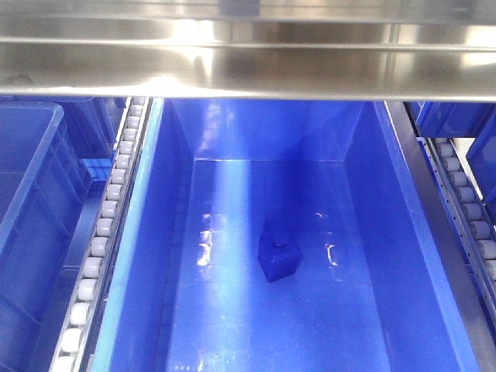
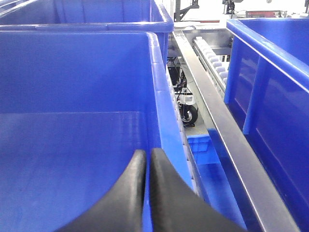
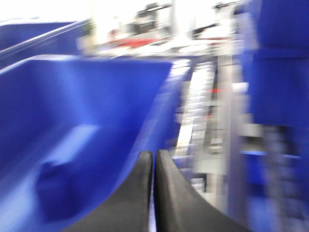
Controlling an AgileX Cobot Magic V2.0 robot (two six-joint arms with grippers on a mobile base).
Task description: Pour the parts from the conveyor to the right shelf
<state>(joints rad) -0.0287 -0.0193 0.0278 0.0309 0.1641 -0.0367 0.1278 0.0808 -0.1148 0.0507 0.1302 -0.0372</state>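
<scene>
Apparently we were not mid-transfer: both tools, left (image 2: pixel 146 159) and right (image 3: pixel 154 159), were closed and empty near bin rims, and one blue part (image 1: pixel 277 259) lay centrally in the shelf bin (image 1: pixel 403 232).

Steel shelf beam (image 1: pixel 248 70) overhanging open bin (image 1: pixel 403 256)

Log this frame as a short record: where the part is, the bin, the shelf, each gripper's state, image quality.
part: one small blue block lying on the floor of the centre bin
bin: deep blue bin, nothing else seen inside
shelf: steel rack with roller tracks on both sides of the bin
left gripper: fingers together over a bin wall
right gripper: fingers together at a bin edge
image quality: right wrist view motion-blurred
</scene>
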